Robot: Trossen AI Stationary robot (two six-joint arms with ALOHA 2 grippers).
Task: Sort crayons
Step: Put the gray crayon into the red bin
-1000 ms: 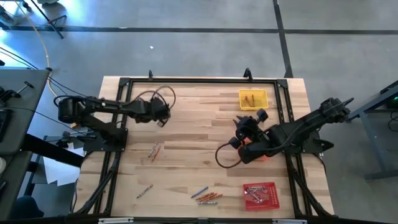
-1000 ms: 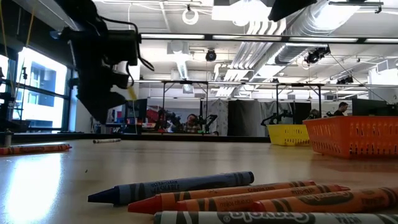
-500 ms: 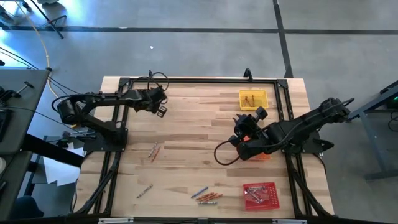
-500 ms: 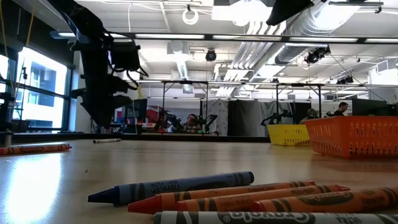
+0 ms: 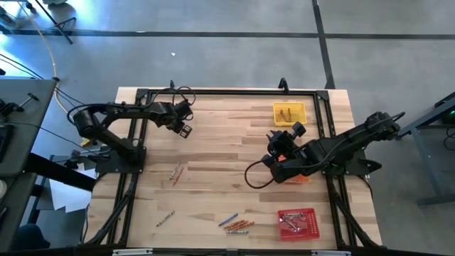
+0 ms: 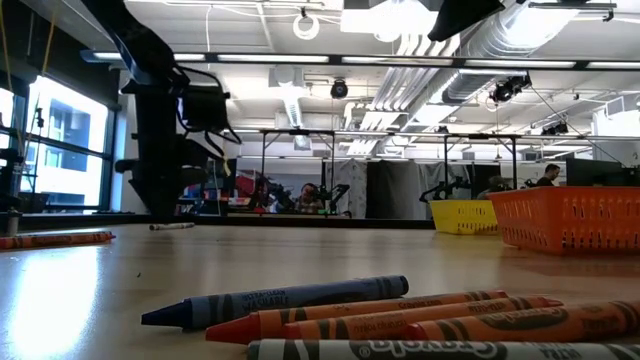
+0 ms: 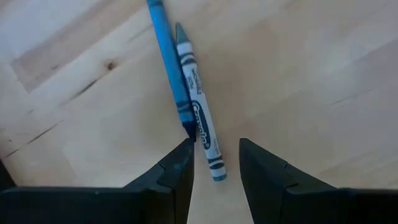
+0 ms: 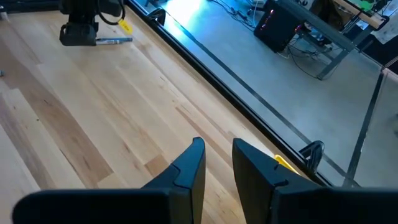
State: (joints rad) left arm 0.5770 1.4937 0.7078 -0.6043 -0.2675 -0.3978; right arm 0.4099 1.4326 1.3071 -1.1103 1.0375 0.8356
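Two crayons, a blue one [image 7: 166, 59] and a grey one [image 7: 198, 102], lie side by side on the wooden table [image 5: 227, 142] at its far left. My left gripper [image 7: 214, 152] is open, low over them. Its fingertips stand on either side of the crayons' near ends. The blue crayon's end runs behind one fingertip [image 7: 184, 152]. In the high view this gripper [image 5: 185, 131] is near the table's far-left corner. My right gripper [image 8: 214, 152] is open and empty, held above the table's right half [image 5: 273, 161]. More crayons lie near the front edge [image 5: 236, 223] and at left of centre [image 5: 176, 172].
A yellow tray [image 5: 288, 113] with crayons stands at the far right. A red tray [image 5: 298, 222] with crayons stands at the near right. An orange tray [image 5: 301, 178] lies partly under my right arm. A single crayon [image 5: 165, 219] lies near the front left. A black frame [image 5: 227, 92] rims the table.
My left gripper has drawn back toward the table's far-left corner. It has come down close to the tabletop over the two crayons.
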